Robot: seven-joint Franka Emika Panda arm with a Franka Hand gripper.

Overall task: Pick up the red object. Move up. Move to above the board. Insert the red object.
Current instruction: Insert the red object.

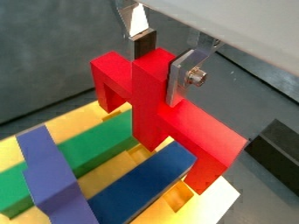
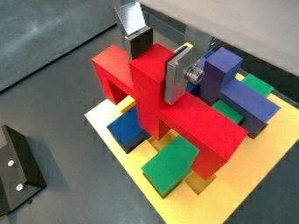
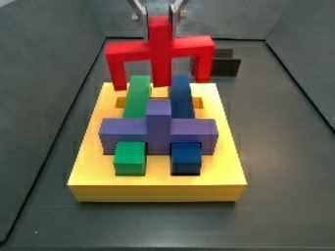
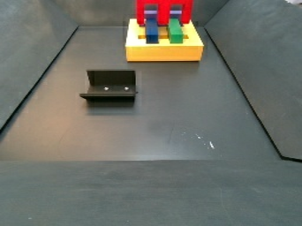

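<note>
Taking the yellow board (image 3: 157,176) as reference and reading a side view left to right: on the floor beyond the board's far right corner stands the fixture (image 4: 109,86), empty and clear of the work. On the board itself a green piece (image 3: 135,98) lies in the left channel and a blue piece (image 3: 182,98) in the right, both crossed by a purple cross-shaped piece (image 3: 159,127) at the nearer end. Above the board's far end hangs the red object (image 3: 159,49), a bridge-shaped piece with an upright stem. The gripper (image 1: 162,54) is clamped on that stem — one silver finger (image 1: 187,74) flat against its side in both wrist views, the dark pad of its partner (image 1: 143,43) behind. The stem grip keeps both legs free to descend and the piece square to the slots. Judged stage: aligned above the board, insertion pending or just begun — whether the leg tips already touch the board cannot be settled from these angles.
</note>
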